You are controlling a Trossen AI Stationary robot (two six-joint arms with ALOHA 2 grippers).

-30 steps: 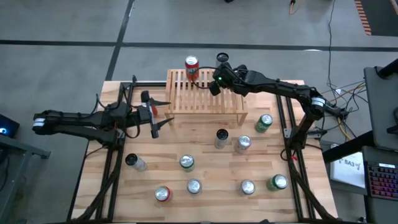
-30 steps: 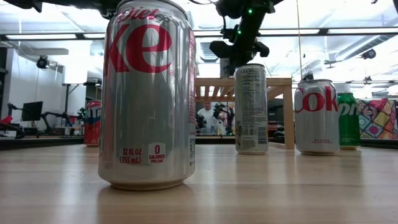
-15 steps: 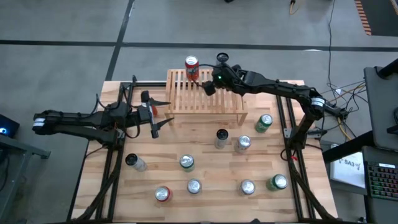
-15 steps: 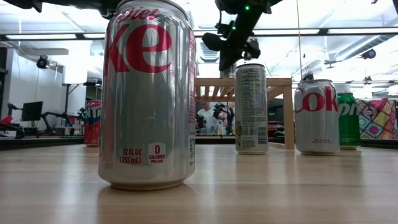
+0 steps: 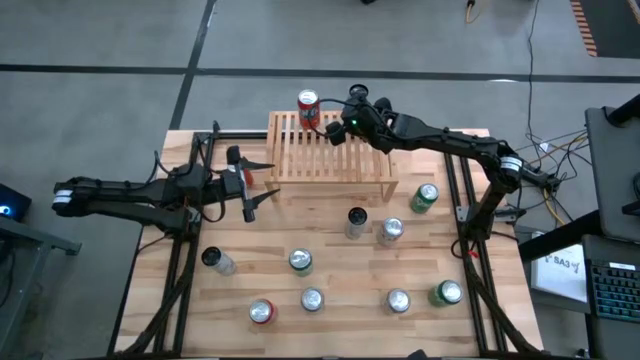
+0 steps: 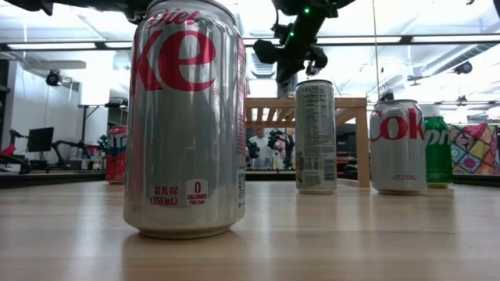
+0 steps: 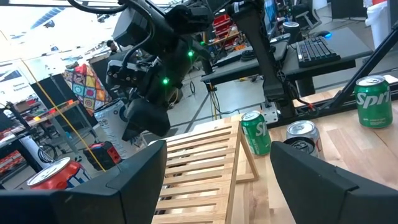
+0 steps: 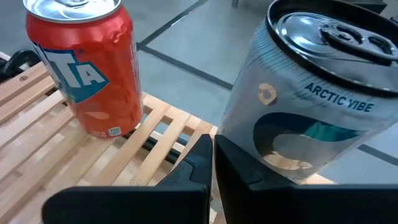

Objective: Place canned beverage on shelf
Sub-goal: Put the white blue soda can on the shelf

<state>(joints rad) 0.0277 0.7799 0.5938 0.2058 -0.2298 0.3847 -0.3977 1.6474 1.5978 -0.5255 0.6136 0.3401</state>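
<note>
Currently the right end effector (image 5: 334, 135) is clenched with its fingers (image 8: 205, 165) pressed together and grasping nothing, poised over the rear of the shelf (image 5: 330, 160). Just ahead of the fingers stand two cans on the slats: an orange-red can (image 8: 87, 68) toward the shelf's rear left corner, and a pale can (image 8: 317, 93) lettered "ARCTIC VIBE" beside it. The left end effector (image 5: 252, 180) waits with fingers spread, empty, over the tabletop (image 5: 330, 280) left of the shelf. Nine further cans stand on the tabletop in front, including a Sprite can (image 5: 424, 197) off the shelf's right end.
</note>
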